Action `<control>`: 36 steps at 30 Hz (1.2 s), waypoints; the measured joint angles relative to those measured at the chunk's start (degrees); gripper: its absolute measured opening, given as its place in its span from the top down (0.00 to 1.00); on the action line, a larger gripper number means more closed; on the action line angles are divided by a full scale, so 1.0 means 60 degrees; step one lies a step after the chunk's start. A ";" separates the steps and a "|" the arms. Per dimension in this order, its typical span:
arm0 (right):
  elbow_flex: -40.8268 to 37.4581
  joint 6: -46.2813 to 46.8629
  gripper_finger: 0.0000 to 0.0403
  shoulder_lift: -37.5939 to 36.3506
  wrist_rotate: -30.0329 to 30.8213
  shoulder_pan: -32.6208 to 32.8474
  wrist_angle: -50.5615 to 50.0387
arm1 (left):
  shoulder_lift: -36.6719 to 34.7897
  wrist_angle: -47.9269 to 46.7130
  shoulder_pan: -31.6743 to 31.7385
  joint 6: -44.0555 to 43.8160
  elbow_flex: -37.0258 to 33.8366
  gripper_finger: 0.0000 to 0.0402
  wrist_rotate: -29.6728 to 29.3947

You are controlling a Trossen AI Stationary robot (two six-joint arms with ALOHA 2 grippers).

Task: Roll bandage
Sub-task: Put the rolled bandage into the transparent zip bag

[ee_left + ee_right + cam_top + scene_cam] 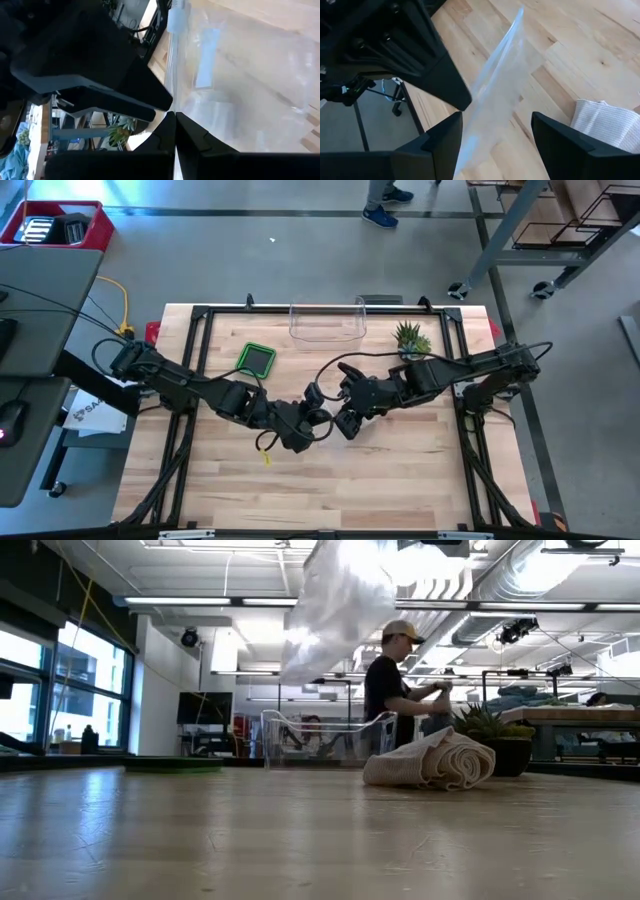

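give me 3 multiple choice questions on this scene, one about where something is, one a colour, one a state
1. Where does the rolled bandage lie?
A. on the wooden table
B. inside the clear container
C. on the green tray

2. What colour is the rim of the small square tray?
A. red
B. green
C. blue

3. How does the left gripper stand?
A. wide open over the plant
B. out of sight in every view
C. shut on the clear plastic bag

Answers:
1. A, the low view shows the cloth roll resting on the tabletop, in front of the potted plant.
2. B, the high view shows a green edge near the clear container.
3. C, the left wrist view shows its fingers pressed together on the bag's edge, while the right gripper stands open around the film.
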 joint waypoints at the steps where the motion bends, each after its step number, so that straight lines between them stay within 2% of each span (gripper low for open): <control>1: 0.0000 0.0009 0.43 0.0000 0.0000 0.0000 0.0000 | 0.0000 0.0000 0.0030 0.0001 0.0000 1.00 0.0004; 18: 0.0000 0.0216 0.43 0.0000 -0.0277 0.0000 -0.0496 | 0.0000 0.0321 -0.0161 0.0058 0.0101 1.00 -0.0016; 23: -0.0004 0.0237 0.43 0.0000 -0.0273 0.0000 -0.0067 | 0.0000 0.0548 -0.0030 0.0080 0.0106 1.00 0.0011; 31: -0.0004 0.0560 0.53 -0.0007 -0.0362 0.0004 0.0039 | -0.0004 0.0767 0.0021 0.0472 0.0102 1.00 0.0004; 36: -0.0018 0.0866 0.54 -0.0007 -0.0916 -0.0018 0.0168 | -0.0004 0.0495 0.0021 0.0492 0.0109 1.00 -0.0325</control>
